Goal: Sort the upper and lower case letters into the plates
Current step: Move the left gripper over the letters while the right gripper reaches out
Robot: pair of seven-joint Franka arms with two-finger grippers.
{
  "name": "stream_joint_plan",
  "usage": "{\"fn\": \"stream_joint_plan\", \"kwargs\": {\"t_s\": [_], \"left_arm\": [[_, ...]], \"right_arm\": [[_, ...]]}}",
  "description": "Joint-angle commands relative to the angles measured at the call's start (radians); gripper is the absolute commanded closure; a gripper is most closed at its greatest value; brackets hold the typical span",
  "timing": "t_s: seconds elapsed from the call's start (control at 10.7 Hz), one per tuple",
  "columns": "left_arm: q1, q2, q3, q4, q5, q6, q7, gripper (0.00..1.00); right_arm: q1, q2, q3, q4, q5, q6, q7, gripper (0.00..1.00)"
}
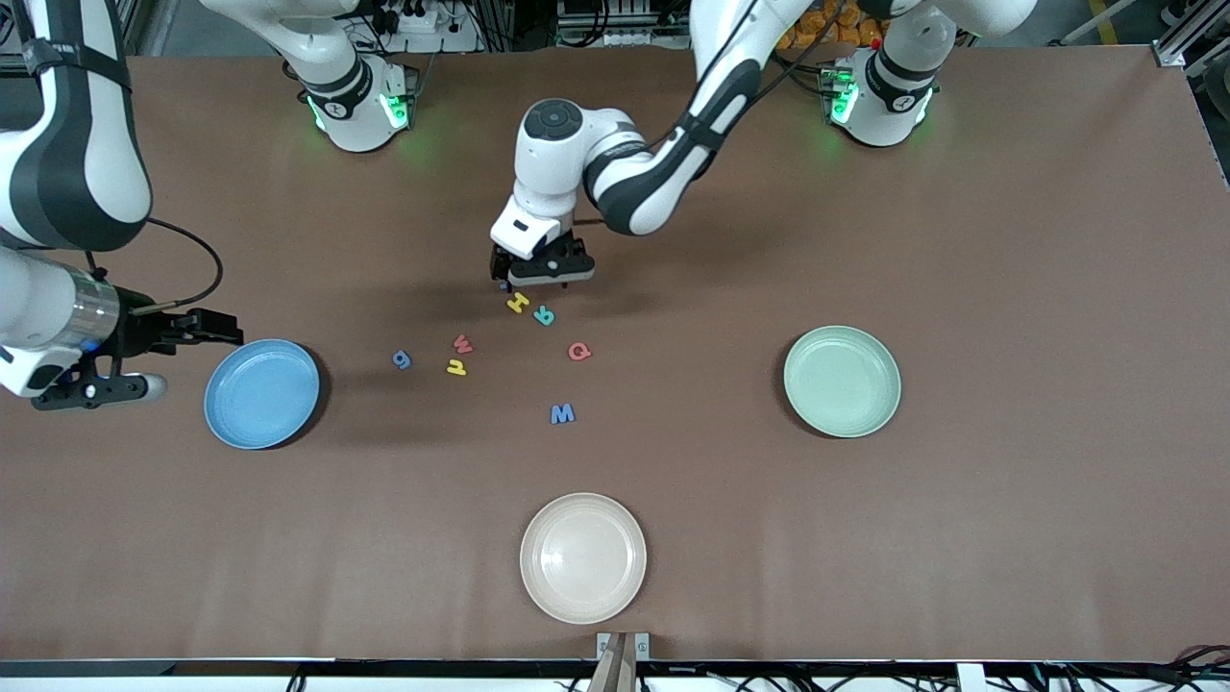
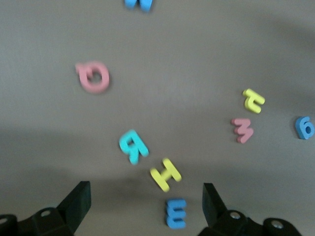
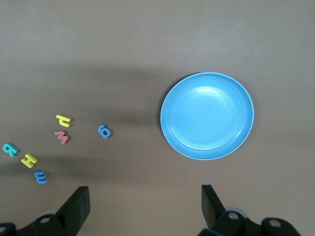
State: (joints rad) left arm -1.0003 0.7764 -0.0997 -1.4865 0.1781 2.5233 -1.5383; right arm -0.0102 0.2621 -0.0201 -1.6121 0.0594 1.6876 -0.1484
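front view: left gripper [image 1: 538, 279] hides blue e [image 2: 176, 213].

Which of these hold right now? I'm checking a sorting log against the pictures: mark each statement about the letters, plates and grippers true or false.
1. The blue plate holds no letters. True.
2. The left gripper is open over the blue E. True.
3. The mint green plate already holds the red Q. False: the Q lies on the table, and the plate holds nothing.
4. The right gripper grips a letter. False: it is open, holds nothing, and waits beside the blue plate.
5. The yellow H lies beside the teal R. True.
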Motion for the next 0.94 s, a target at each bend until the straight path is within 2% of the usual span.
{"fn": "stream_joint_plan", "kwargs": {"t_s": [0.0, 0.09, 0.28, 0.47, 0.84], "left_arm": [[-0.005, 0.038, -0.037, 0.032, 0.003, -0.035, -0.351, 0.0], [-0.004, 0.04, -0.04, 0.034, -0.035, -0.122, -0.484, 0.0], [0.003, 0.053, -0.043, 0.037, -0.116, -0.152, -0.654, 0.0], [0.018, 0.047, -0.043, 0.061, -0.184, -0.194, -0.68, 0.0], [0.051, 0.13, -0.034, 0.271, -0.186, -0.19, -0.62, 0.0]], "right_arm": [[0.012, 0.029, 0.002, 0.001, 0.026, 0.007, -0.007, 0.0], [0.028, 0.032, 0.002, -0.002, 0.025, 0.006, -0.007, 0.0], [0.033, 0.032, 0.002, 0.0, 0.025, -0.003, -0.007, 0.0], [0.035, 0.031, 0.002, 0.012, 0.027, -0.002, -0.008, 0.0], [0.042, -0.006, 0.003, 0.029, 0.027, -0.041, 0.047, 0.0]]}}
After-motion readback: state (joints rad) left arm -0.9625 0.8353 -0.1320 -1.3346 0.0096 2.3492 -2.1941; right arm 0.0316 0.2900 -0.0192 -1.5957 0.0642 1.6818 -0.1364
